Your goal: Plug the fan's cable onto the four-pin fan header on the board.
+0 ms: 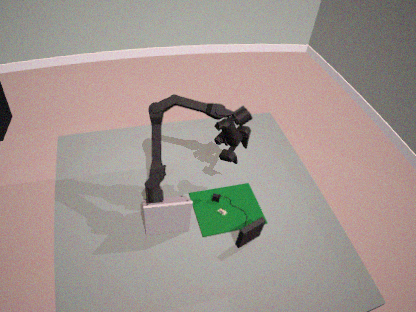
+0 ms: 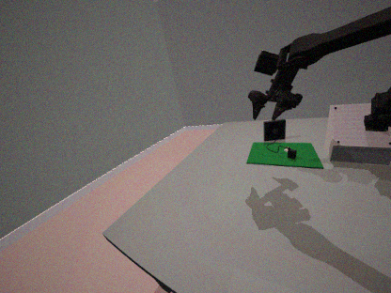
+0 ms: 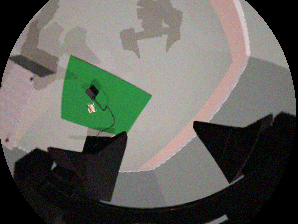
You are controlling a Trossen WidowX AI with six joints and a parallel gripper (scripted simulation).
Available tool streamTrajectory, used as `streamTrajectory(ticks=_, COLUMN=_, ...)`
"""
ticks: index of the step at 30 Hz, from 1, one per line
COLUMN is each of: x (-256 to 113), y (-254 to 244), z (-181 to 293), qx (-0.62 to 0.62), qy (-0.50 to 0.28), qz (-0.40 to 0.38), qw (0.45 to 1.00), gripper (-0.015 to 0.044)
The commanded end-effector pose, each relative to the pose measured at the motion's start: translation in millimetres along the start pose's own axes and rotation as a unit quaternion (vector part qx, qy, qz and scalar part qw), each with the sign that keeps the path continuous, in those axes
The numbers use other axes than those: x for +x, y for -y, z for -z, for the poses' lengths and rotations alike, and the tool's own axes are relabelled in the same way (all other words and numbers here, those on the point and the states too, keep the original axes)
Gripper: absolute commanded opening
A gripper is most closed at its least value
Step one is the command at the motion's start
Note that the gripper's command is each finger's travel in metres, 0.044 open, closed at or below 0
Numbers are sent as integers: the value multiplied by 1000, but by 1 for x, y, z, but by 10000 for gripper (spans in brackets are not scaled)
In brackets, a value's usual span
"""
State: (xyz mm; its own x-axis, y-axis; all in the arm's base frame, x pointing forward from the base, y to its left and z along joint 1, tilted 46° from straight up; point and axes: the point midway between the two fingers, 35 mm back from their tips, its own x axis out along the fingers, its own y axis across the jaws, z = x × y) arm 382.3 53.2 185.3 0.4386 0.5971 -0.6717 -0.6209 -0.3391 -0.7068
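The green board [image 1: 205, 225] [image 2: 263, 160] [image 3: 135, 100] lies flat on the table. A small black plug [image 1: 216, 198] [image 2: 291, 154] [image 3: 92, 92] is on or just over the board, apart from the header. A thin black cable [image 1: 235, 206] [image 3: 114, 119] curves from it to the black square fan [image 1: 250, 232] [image 2: 274, 131] [image 3: 97, 143], which stands upright at the board's edge. The small pale header [image 1: 222, 212] [image 2: 286, 150] [image 3: 91, 108] sits on the board; its pins are too small to tell. My gripper [image 1: 240, 154] [image 2: 264, 117] [image 3: 160, 130] is wide open and empty, high above the table and away from the plug.
A pale box-like base [image 1: 167, 220] [image 2: 357, 127] [image 3: 15, 100] stands by the arm's foot, close beside the board. The grey table top [image 1: 125, 275] [image 2: 188, 225] extends around the board. One finger partly hides the fan in the wrist view.
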Motion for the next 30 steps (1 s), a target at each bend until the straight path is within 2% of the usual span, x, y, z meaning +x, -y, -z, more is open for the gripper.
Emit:
streamTrajectory(ticks=1, x=9, y=-75, z=-2, qx=-75, qy=87, qz=-84, qw=990, gripper=440)
streamTrajectory(ticks=9, x=-2, y=-133, z=-22, qx=-155, qy=210, qz=-102, qw=960, gripper=440)
streamTrajectory(ticks=20, x=-3, y=-134, z=-22, qx=-157, qy=213, qz=-101, qw=959, gripper=440)
streamTrajectory(ticks=23, x=13, y=-137, z=-26, qx=-157, qy=211, qz=-102, qw=959, gripper=440)
streamTrajectory(ticks=30, x=84, y=-158, z=-60, qx=-157, qy=213, qz=-99, qw=959, gripper=440)
